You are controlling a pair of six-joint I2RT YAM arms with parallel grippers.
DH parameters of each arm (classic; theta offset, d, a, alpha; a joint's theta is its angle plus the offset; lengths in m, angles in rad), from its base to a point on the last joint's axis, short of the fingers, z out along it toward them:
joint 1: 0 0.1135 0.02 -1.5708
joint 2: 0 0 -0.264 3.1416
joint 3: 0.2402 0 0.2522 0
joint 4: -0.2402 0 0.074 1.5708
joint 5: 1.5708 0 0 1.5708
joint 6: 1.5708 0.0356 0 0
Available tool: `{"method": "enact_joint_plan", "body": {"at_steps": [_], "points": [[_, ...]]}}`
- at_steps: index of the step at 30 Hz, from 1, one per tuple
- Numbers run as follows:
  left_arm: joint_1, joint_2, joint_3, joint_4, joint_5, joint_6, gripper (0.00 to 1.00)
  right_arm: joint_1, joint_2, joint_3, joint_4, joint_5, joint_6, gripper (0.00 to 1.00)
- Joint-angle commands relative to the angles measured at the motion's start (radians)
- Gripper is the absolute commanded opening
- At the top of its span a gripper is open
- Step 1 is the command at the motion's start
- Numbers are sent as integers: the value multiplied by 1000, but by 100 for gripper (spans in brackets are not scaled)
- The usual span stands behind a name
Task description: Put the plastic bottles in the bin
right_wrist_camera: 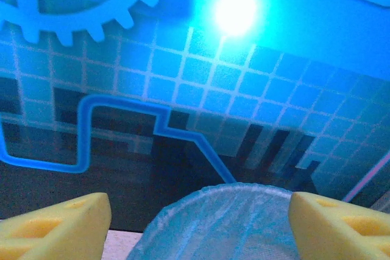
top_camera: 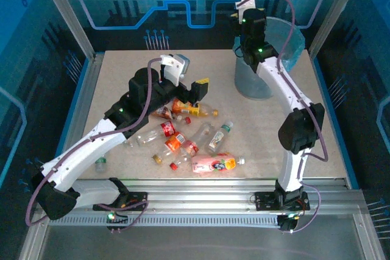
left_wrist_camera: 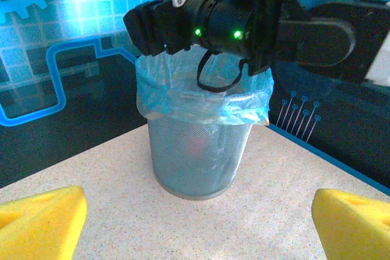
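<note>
Several plastic bottles [top_camera: 183, 135] lie in a loose heap mid-table, among them a pink-labelled one [top_camera: 213, 164] and an orange one [top_camera: 195, 111]. The grey mesh bin [top_camera: 255, 80], lined with a light-blue bag, stands at the back right. My left gripper [top_camera: 202, 89] hovers open high above the heap's far edge, facing the bin [left_wrist_camera: 195, 150], with nothing between its yellow pads [left_wrist_camera: 36, 223]. Over the bin's rim hangs my right gripper [top_camera: 245, 24], open and holding nothing. Its yellow fingertips [right_wrist_camera: 341, 223] flank the bag's rim [right_wrist_camera: 225, 223]. A reddish shape [left_wrist_camera: 196, 145] shows faintly through the bin wall.
One bottle [top_camera: 100, 164] lies apart at the left, beside my left arm's lower link. Glass walls and metal posts enclose the table on three sides. Bare tabletop [left_wrist_camera: 183, 223] lies between the left gripper and the bin.
</note>
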Motion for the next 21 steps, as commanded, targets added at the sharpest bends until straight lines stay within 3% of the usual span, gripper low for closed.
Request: {"method": "enact_joint_plan", "body": {"at_steps": [1,12,16,21], "points": [[-4,2,0,3,-13,-10,96,19,-66,20,-61,-76,59,78],[-5,-30,-12,-55,-2,2,96,150,-261,-79,-350,-261,168,76],[-5,-32,2,-122,15,6,95,180,-365,-200,-484,-344,258,74],[-6,-47,-31,-161,36,11,95,206,-535,-483,-529,-460,335,74]]}}
